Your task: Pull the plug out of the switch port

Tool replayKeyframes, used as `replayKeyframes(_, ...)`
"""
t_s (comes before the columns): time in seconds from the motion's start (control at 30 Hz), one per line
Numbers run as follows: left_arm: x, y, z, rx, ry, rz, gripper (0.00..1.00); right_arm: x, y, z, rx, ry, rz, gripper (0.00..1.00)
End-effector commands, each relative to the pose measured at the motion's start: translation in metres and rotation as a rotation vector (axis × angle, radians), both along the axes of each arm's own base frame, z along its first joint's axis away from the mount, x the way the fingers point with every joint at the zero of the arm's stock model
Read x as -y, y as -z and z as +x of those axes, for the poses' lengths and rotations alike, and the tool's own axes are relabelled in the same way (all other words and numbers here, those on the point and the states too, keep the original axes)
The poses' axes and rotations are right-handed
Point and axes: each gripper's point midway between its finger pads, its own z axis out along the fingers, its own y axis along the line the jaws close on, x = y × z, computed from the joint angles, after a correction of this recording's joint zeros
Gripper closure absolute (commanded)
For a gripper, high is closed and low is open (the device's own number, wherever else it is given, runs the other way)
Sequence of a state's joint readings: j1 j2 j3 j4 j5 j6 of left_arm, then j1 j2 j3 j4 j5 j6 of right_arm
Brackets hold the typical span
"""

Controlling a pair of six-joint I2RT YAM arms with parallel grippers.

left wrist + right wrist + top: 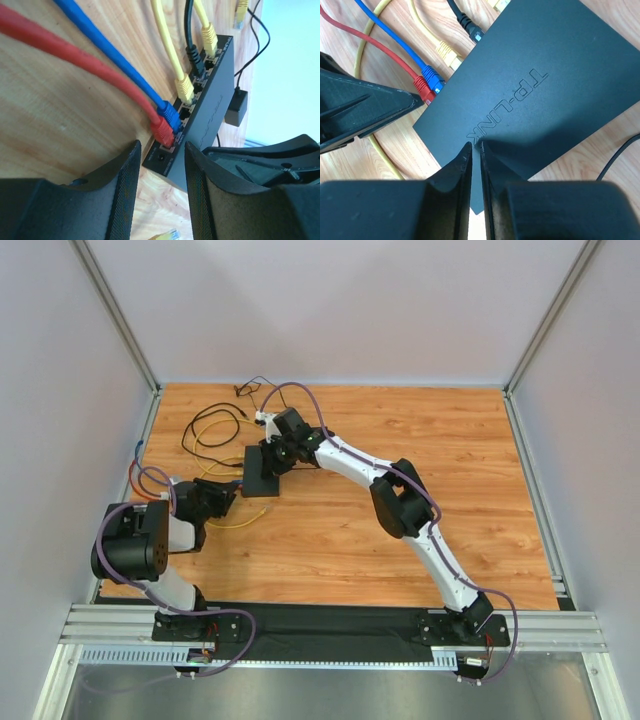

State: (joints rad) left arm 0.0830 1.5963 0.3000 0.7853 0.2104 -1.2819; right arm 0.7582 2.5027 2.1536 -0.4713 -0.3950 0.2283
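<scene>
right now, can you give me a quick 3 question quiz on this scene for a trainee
1. Multiple choice: the open left hand faces the row of ports. What colour is the plug nearest it, straight ahead of its fingers? A red, B black, C yellow.
2. True or false: the right hand is over the top face of the flat matte-black rectangular switch, with its fingers nearly together.
3. Short answer: what colour is the plug in the port right beside the nearest one?

Key:
1. A, the red plastic plug.
2. True.
3. Blue, the blue plastic plug.
</scene>
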Motion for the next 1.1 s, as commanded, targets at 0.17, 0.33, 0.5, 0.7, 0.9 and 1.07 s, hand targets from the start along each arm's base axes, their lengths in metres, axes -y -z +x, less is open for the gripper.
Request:
replayKeyframes(0.17,0.002,-0.003,0.011,0.079,0.004,-0.027,0.52,-0.004,0.0,0.001,-0.02,0.008,-0.003,0.88)
replayKeyframes(0.33,0.002,0.004,0.009,0.061,0.011,-0.025,0.56,-0.003,-0.002,0.003,-0.015,0.011,-0.006,0.89)
replayKeyframes(0.5,0.002,0.005,0.008,0.04,0.016,-0.013,0.56,-0.002,-0.002,0.004,-0.015,0.015,-0.007,0.89)
replayKeyframes(0.7,0.004,0.006,0.008,0.03,0.024,-0.012,0.57,-0.003,-0.002,0.003,-0.014,0.013,-0.007,0.89)
replayKeyframes(0.9,0.004,0.006,0.008,0.004,0.038,0.016,0.59,-0.003,-0.005,0.004,-0.01,0.014,-0.005,0.89)
replayKeyframes(1.07,0.006,0.007,0.009,0.0,0.039,0.016,0.6,-0.002,-0.003,0.003,-0.01,0.015,-0.01,0.89)
